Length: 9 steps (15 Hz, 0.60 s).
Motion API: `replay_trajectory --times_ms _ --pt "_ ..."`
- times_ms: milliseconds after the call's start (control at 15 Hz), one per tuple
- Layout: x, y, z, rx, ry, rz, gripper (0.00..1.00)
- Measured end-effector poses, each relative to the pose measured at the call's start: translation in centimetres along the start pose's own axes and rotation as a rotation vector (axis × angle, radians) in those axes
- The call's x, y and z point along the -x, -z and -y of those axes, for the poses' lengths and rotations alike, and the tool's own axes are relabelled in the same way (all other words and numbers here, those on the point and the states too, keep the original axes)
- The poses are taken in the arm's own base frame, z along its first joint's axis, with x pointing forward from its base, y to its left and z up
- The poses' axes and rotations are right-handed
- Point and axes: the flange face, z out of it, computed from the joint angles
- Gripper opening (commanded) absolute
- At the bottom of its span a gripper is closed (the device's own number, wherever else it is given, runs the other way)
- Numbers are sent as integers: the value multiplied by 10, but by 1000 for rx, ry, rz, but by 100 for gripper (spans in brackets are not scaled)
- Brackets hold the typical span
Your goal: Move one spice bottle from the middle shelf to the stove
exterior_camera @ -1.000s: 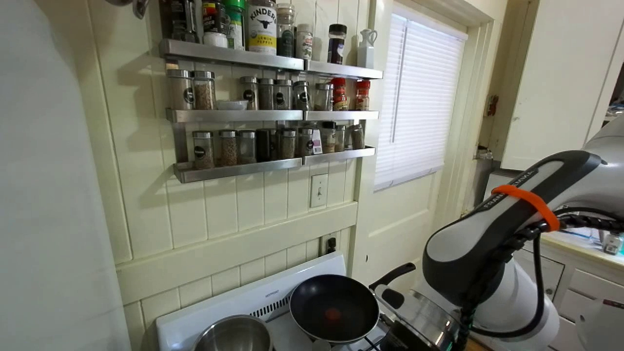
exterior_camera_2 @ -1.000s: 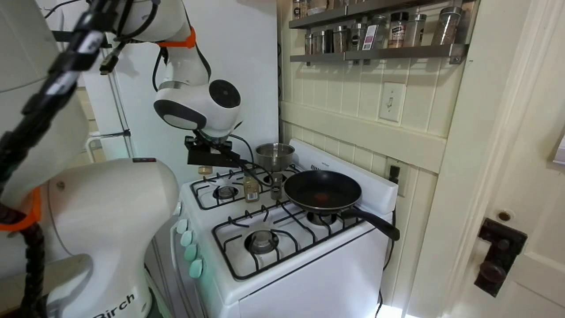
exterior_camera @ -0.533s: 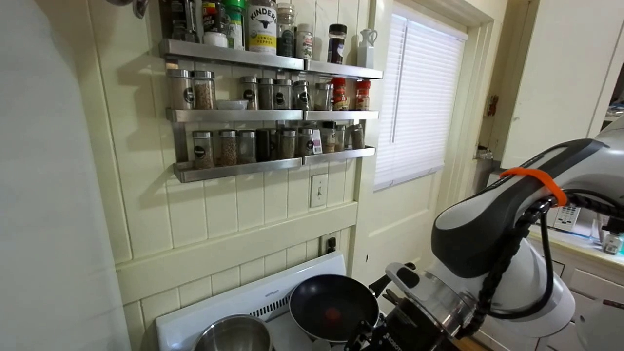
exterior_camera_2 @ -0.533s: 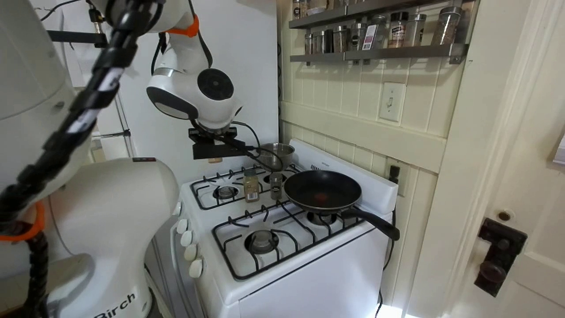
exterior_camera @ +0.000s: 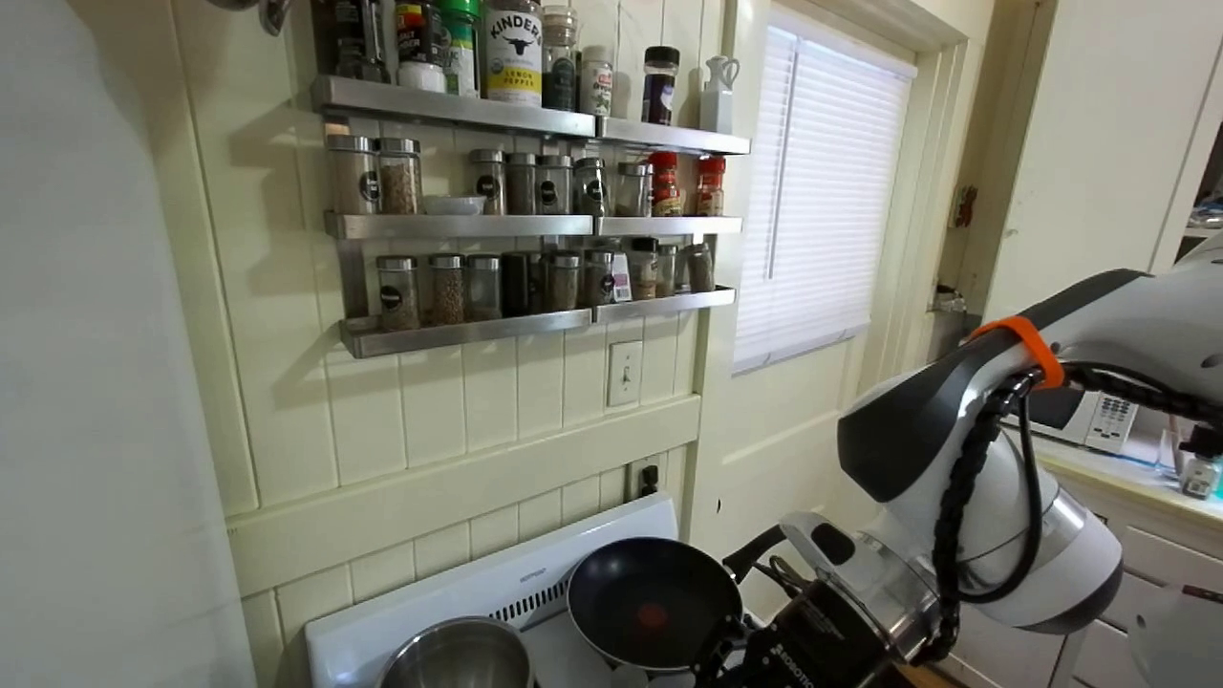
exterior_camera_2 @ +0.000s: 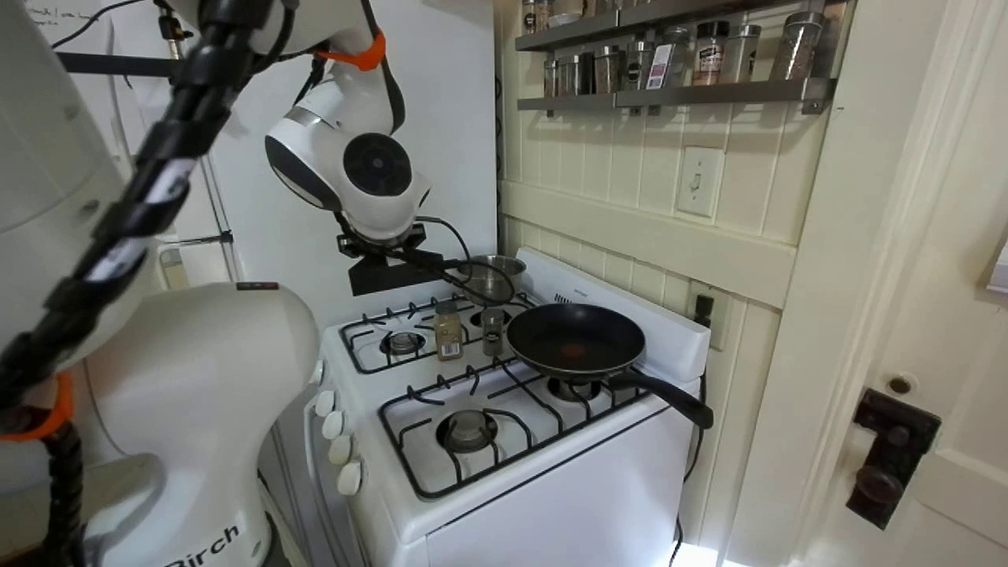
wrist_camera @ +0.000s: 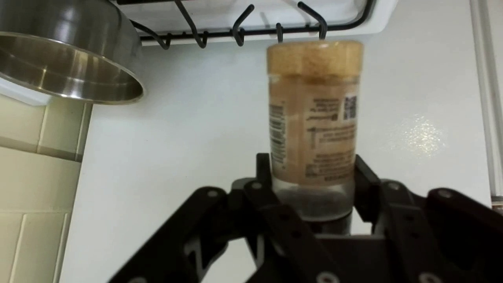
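Observation:
In the wrist view, whose picture stands upside down, my gripper [wrist_camera: 314,177] is shut on a spice bottle [wrist_camera: 314,129] with tan powder and a printed label. The bottle's tan base points away from the palm and its dark cap end lies between the fingers. In an exterior view my gripper [exterior_camera: 726,659] is partly cut off at the lower edge and the held bottle is hidden. The white stove [exterior_camera_2: 551,488] stands below and beside the hand; its back panel [exterior_camera: 497,569] also shows. The middle shelf [exterior_camera: 459,226] holds several spice bottles and a small white bowl.
A black frying pan [exterior_camera_2: 576,339] and a steel pot [exterior_camera_2: 492,272] stand on the rear burners. A yellowish bottle [exterior_camera_2: 448,335] and a small grey-lidded bottle [exterior_camera_2: 492,335] stand on the stove between the grates. A white fridge-like panel [exterior_camera_2: 449,94] rises behind the arm.
My arm has shifted and its wrist has turned. My gripper has risen further into view at the bottom edge of an exterior view. The bottle's tan base has gone out of sight behind the hand in the other exterior view.

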Motion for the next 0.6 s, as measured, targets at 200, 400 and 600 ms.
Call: replay_trajectory --times_ms 200,400,600 --pt "14 -7 9 -15 -12 -38 25" --pt "33 -21 17 -25 -20 -65 50" --pt "43 -33 20 -39 -26 -55 50"
